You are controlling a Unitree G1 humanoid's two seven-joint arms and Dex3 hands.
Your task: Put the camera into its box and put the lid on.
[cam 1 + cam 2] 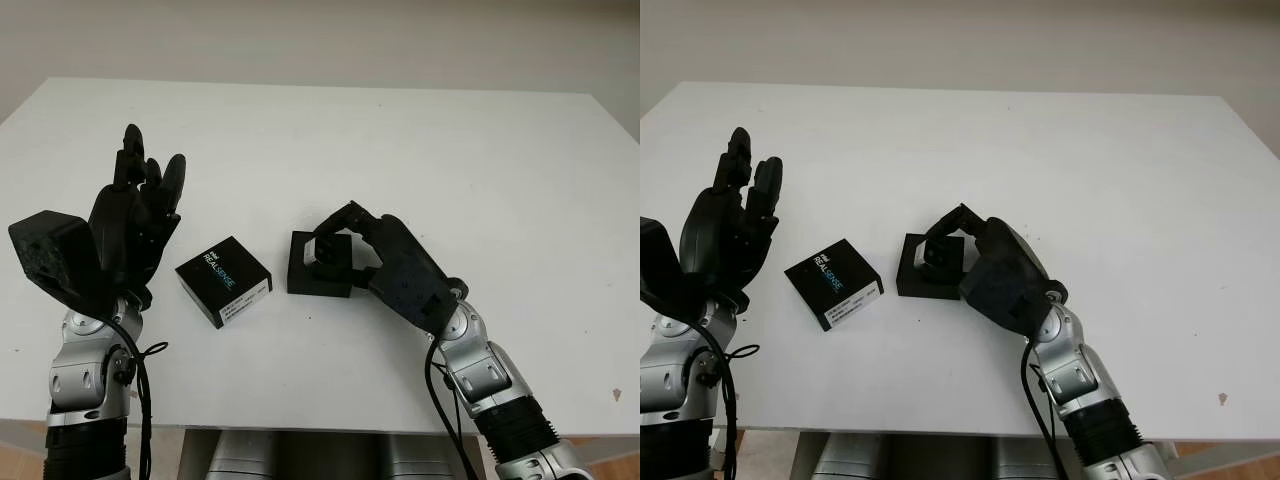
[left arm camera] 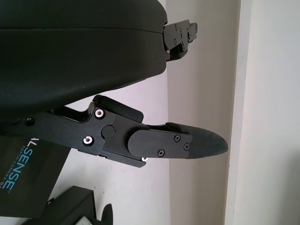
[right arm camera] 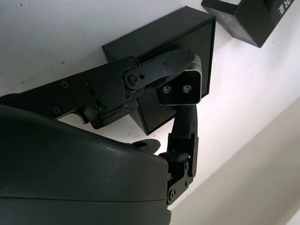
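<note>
**Camera pinched over the open box, lid lying beside it**

While the right hand [image 1: 350, 250] reaches in from five o'clock, its fingers [image 3: 161, 70] pinch the small silver-faced camera [image 3: 183, 86] directly over the open black box [image 1: 318, 266] near the middle of the white table [image 1: 400, 140]. Whether the camera already touches the box floor cannot be told. At nine o'clock of the box, just beside it but apart, lies the lid [image 1: 224, 280] with its white and blue lettering, turned at an angle. Farther toward nine o'clock the left hand [image 1: 135, 215] is raised above the table, open and holding nothing.

From the box outward, bare tabletop runs wide toward twelve and three o'clock, with the far and right edges well away. Toward six o'clock the near edge is closer, with a strip of bare table between it and the box and lid.

Seen from the right wrist, the camera's two screws and the box's dark interior are plain, with a corner of the lid beyond. Seen from the left wrist, part of the lid's lettering and a corner of the box lie under the open fingers [image 2: 187, 143].
</note>
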